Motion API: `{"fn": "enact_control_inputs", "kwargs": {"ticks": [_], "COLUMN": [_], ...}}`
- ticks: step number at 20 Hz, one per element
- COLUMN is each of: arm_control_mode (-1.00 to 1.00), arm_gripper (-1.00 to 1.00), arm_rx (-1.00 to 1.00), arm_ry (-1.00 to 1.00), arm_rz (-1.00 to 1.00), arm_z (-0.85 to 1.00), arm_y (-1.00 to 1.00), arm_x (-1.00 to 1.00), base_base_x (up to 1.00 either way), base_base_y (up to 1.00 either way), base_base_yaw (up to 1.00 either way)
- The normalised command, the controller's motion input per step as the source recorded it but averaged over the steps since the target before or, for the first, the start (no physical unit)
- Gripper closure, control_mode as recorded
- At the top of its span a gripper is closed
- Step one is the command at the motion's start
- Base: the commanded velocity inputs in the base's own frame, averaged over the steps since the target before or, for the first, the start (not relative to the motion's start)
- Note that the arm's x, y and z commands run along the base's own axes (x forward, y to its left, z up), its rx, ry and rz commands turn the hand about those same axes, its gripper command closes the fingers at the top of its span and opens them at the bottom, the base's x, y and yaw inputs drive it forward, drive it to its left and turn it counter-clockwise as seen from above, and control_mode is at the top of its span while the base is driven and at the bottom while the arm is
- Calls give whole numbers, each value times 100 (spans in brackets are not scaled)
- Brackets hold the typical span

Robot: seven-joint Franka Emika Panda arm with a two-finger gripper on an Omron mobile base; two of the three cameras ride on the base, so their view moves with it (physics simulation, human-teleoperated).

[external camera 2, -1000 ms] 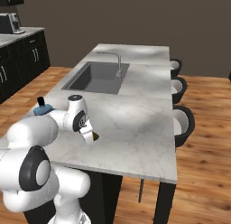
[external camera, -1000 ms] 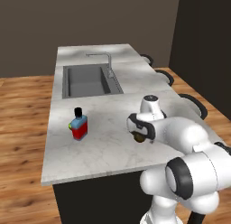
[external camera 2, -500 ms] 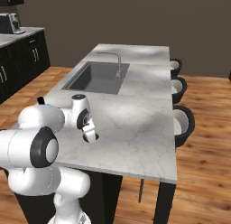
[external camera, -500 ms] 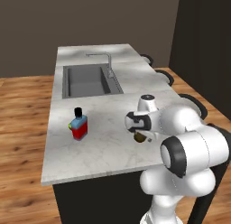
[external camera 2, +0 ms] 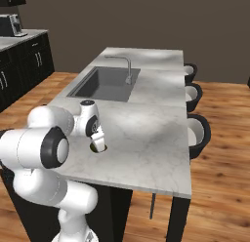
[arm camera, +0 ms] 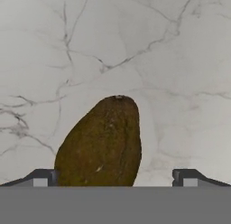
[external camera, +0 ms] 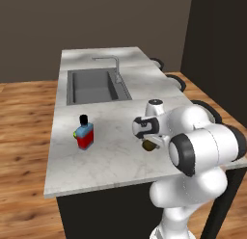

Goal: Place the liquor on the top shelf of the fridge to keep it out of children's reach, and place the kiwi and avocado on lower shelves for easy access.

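Dropping lower over the last second, the claw [arm camera: 115, 179] is hanging wide open right above the avocado [arm camera: 100, 144], which is lying on the marble bench [arm camera: 171, 74] between its tips, closer to one. Looking light, firm and prone to rolling, it is asking for a squeeze across its narrow middle. Well off to one side, the liquor [external camera: 85, 133] is standing upright.

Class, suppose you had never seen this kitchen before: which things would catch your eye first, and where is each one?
The big white robot arm at the near edge of the marble island, bent low over a small brown fruit. In the hand view that fruit lies on the marble between the open fingers. Next, the red and blue liquor bottle, upright left of the arm, in front of the sink.
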Motion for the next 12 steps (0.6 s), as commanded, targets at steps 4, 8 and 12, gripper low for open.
{"fn": "enact_control_inputs", "kwargs": {"ticks": [4,8,12], "arm_control_mode": [-100,-100,-100], "arm_gripper": [-100,-100,-100], "arm_rx": [0,0,0], "arm_ry": [0,2,5], "arm_rz": [0,0,0], "arm_z": [-14,-32,-40], "arm_y": [0,0,0], "arm_x": [11,0,0], "base_base_x": [0,0,0], "base_base_y": [0,0,0], "base_base_yaw": [0,0,0]}}
